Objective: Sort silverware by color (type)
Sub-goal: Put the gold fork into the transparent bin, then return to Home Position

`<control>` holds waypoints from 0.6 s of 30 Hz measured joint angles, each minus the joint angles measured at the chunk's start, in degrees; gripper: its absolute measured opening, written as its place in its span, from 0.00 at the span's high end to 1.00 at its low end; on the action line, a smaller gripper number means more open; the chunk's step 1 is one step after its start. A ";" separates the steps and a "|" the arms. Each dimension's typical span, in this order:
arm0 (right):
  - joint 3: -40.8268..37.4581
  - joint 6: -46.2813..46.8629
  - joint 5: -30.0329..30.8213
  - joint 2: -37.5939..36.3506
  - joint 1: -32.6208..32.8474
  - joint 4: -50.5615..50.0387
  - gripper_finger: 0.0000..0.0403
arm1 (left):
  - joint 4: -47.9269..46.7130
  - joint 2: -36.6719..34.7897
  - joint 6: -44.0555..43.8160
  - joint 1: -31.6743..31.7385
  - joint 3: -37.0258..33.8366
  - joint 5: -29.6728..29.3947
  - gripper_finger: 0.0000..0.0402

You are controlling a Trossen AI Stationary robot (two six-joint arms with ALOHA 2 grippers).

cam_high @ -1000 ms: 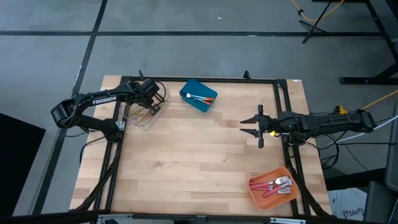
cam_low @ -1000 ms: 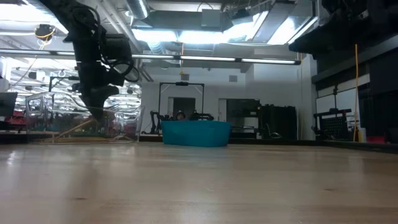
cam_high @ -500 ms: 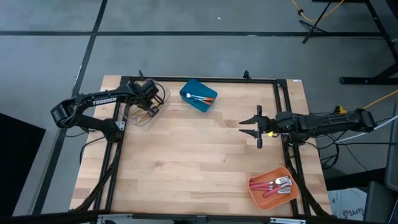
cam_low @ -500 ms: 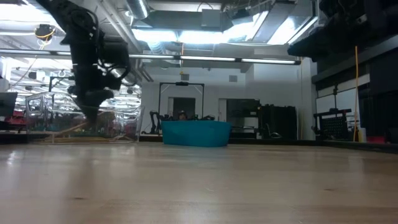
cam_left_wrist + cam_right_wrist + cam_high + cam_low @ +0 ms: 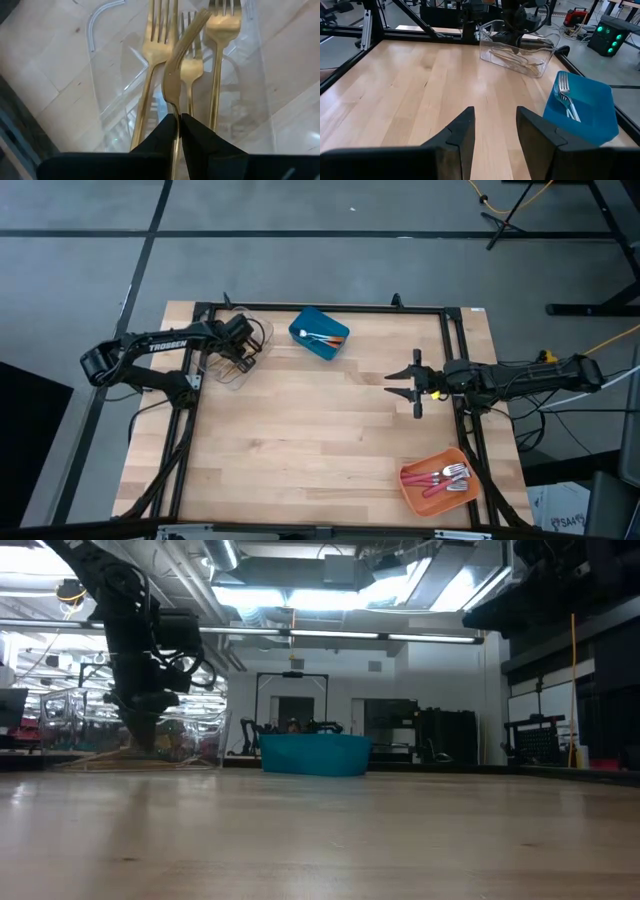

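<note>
Wooden table point(image 5: 320, 430), seen from above, with three bins; places are given relative to the clear bin point(image 5: 240, 352) at the table's far left corner.

Left arm point(image 5: 150, 350): reaches over the clear bin from its outer side. Left gripper point(image 5: 177, 122): inside the bin, jaws clamped on the handle of a gold fork point(image 5: 179, 55), whose head stands tilted above three more gold forks point(image 5: 150, 75) lying flat on the bin floor. From table height the gripper point(image 5: 140, 735) sits low within the bin's clear walls.

Right arm point(image 5: 520, 375): waits well apart from the clear bin, at the opposite edge of the table. Right gripper point(image 5: 492, 127): jaws apart, holding nothing, pointed across bare wood toward the clear bin.

Blue bin point(image 5: 320, 333): just beside the clear bin, along the same far edge; it holds orange-handled forks point(image 5: 322, 338) with silver heads.

Orange bin point(image 5: 437, 480): diagonally opposite the clear bin, at the near right corner; it holds red-handled forks point(image 5: 440, 477) with silver heads.

No silverware shows loose on the table.

Step in hand, as judged: depositing the last gold fork with its own kind. The sort appears nearly complete, each colour in its own bin.

Next move, as judged: the left jaws need to part so that the fork drops flat among the others, then the gripper should lift straight clear of the bin walls without dragging the fork or tipping the light bin.
</note>
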 joint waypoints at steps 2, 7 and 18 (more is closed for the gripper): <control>0.00 0.00 0.00 0.00 0.00 0.00 0.67 | -0.01 0.02 0.03 0.25 -0.03 0.09 0.92; 0.00 0.00 0.00 0.00 0.00 0.00 0.67 | 0.03 0.09 0.12 0.75 -0.12 1.23 0.83; 0.00 -0.02 0.00 0.00 0.00 -1.84 0.67 | -1.21 -0.66 0.79 0.77 1.56 0.15 0.83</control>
